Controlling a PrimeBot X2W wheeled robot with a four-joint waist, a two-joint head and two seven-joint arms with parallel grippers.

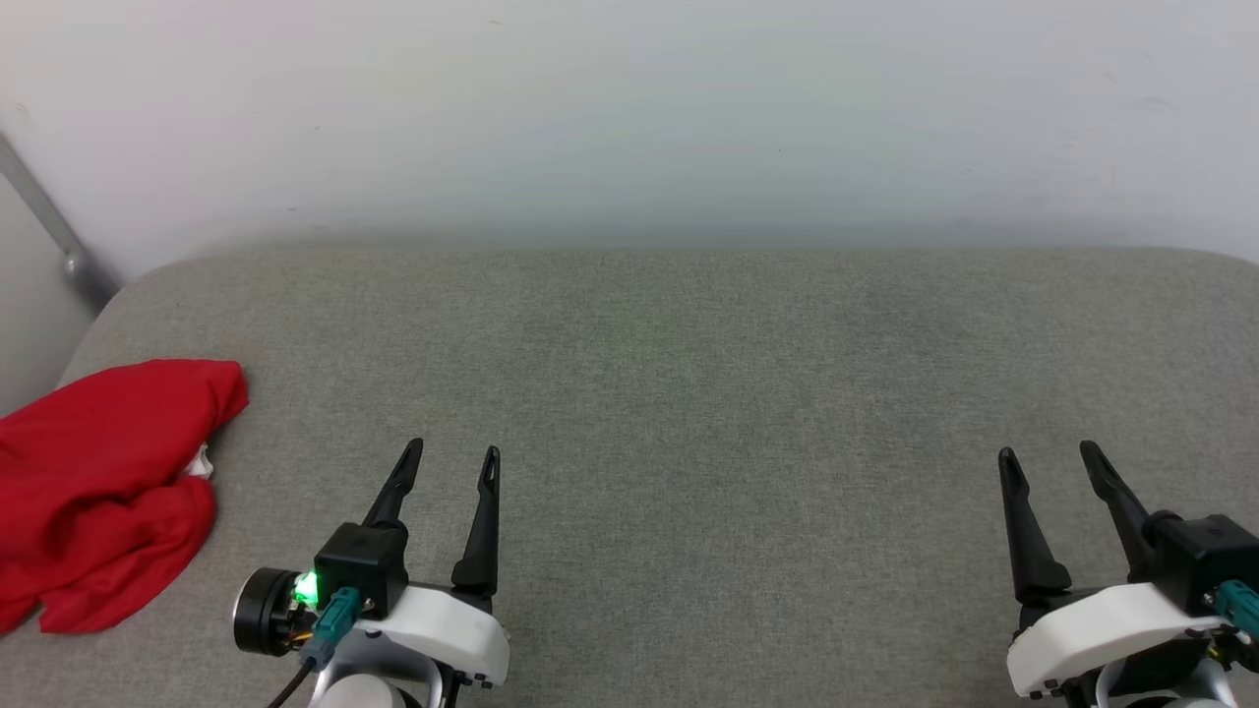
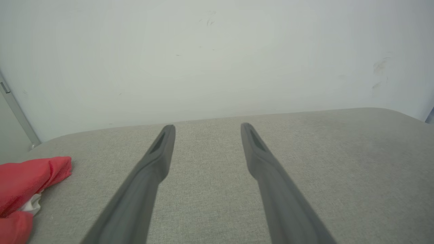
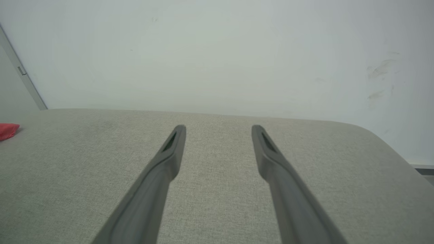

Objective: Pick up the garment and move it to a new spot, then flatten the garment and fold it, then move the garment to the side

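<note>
Left claw (image 1: pixel 453 449): released, both dark fingers spread, nothing between them. It hovers above the near left of the grey padded bench (image 1: pixel 689 393), tips pointing toward the far wall (image 1: pixel 629 118). Green light on at its wrist housing. The fingers don't touch the fabric.

Right claw (image 1: pixel 1048 451): also released, fingers spread and empty, at the near right of the bench with tips pointing toward the wall. The two claws are well apart, with bare grey fabric between them.

Shirt (image 1: pixel 108 482): red, crumpled in a loose heap at the bench's left edge, to the left of the left claw and clear of it, no contact. A strip of bare fabric separates the heap from the claw. The heap runs partly off the left edge of the head view. A small white patch (image 1: pixel 202 460) shows in a fold on the side facing the claw. No print visible.

Left wrist view: the heap is at the lower left, off to the side of the left finger, not between the fingers; the white bit shows there too.

Right wrist view: only a small red corner at the far left edge, well apart from the right claw.

Far left of the wall: a slanted grey metal strip (image 1: pixel 49 226) meets the bench corner.
</note>
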